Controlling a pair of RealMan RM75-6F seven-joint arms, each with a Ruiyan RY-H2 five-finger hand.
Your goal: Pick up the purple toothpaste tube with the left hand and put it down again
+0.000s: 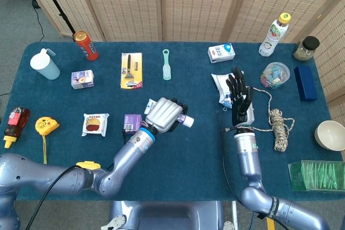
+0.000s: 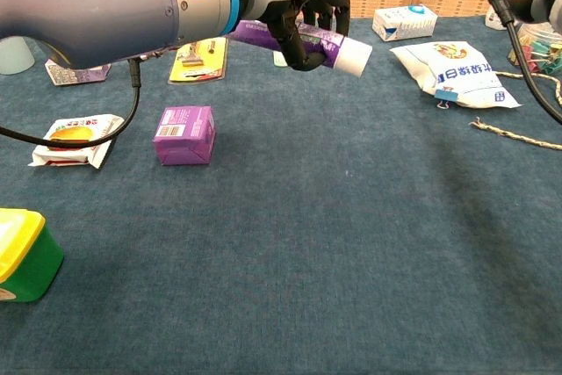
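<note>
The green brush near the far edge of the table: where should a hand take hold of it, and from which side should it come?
Likely best is the narrow handle of the green brush, which points toward the table's far edge, taken from above. It lies flat with open cloth on both sides, so fingers can close across its width; the wider end nearer the robot looks harder to pinch.

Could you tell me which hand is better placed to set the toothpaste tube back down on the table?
Left. The left hand already grips the tube above the table. The right hand is open and holds nothing.
</note>
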